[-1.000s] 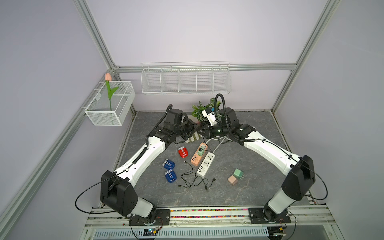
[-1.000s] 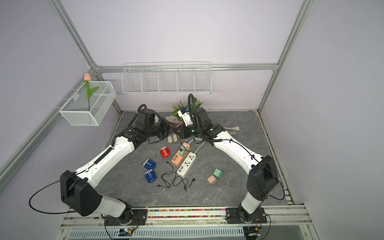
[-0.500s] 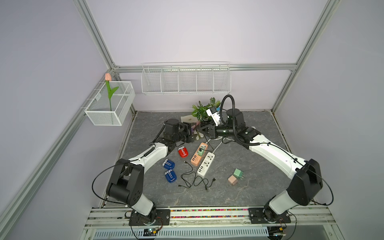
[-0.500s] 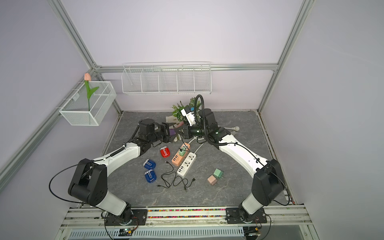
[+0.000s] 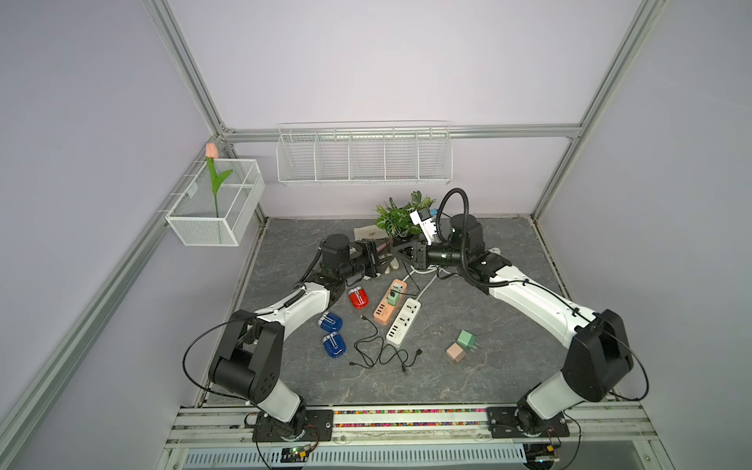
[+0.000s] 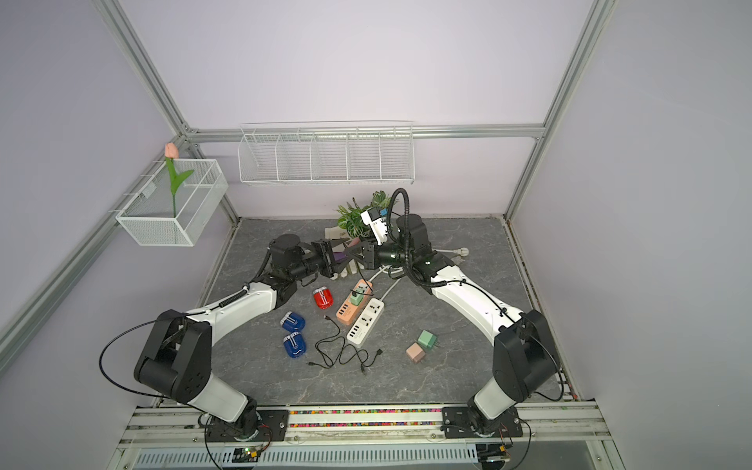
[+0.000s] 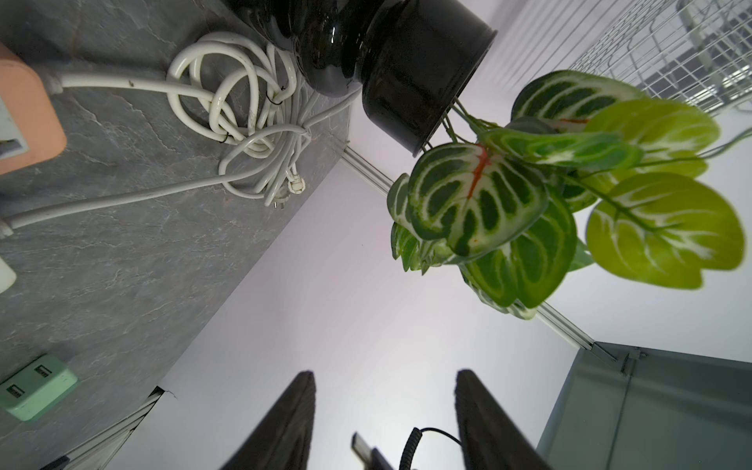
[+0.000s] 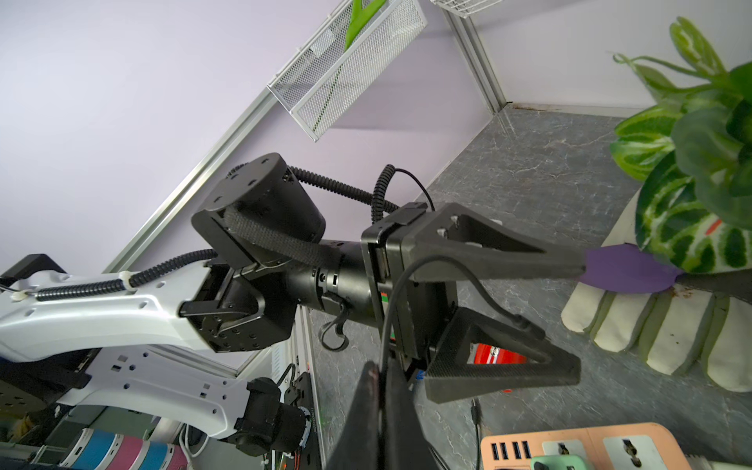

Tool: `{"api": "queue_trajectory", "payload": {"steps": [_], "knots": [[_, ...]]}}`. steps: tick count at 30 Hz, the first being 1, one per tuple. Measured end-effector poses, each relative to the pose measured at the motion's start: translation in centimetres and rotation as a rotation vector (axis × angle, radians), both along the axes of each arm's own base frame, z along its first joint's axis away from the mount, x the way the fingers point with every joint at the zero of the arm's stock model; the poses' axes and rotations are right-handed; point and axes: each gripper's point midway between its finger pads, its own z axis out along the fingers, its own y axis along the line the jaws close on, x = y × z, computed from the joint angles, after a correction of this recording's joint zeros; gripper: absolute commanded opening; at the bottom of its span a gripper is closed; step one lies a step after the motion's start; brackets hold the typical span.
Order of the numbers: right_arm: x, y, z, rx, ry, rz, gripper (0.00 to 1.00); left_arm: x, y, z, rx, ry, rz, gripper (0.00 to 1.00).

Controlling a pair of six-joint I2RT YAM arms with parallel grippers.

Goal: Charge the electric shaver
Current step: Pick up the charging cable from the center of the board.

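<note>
Only the right wrist view reveals the right pincer (image 8: 380, 370) clamped on a thin black cable (image 8: 390, 313), opposite the left pincer (image 8: 582, 317), jaws parted, gripping nothing. Both top views show them at 12 o'clock on the grey marbled tabletop (image 5: 488, 374), lilac walls (image 5: 407, 61) around; the red shaver (image 5: 359, 298) lies at 9 o'clock of the orange power strip (image 5: 382, 312).
</note>
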Motion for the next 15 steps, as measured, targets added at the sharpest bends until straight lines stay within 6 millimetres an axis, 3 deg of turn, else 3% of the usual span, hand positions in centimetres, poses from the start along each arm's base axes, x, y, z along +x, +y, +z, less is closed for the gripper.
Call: {"api": "queue_trajectory", "payload": {"steps": [4,15], "knots": [[-0.1,0.0,-0.1,0.012,0.002,0.009,0.07,0.0,-0.1,0.2,-0.008,-0.008,-0.003,0.37],[-0.1,-0.4,-1.4,0.005,0.034,0.006,0.07,0.5,-0.3,-0.1,-0.014,-0.017,-0.002,0.17]]}}
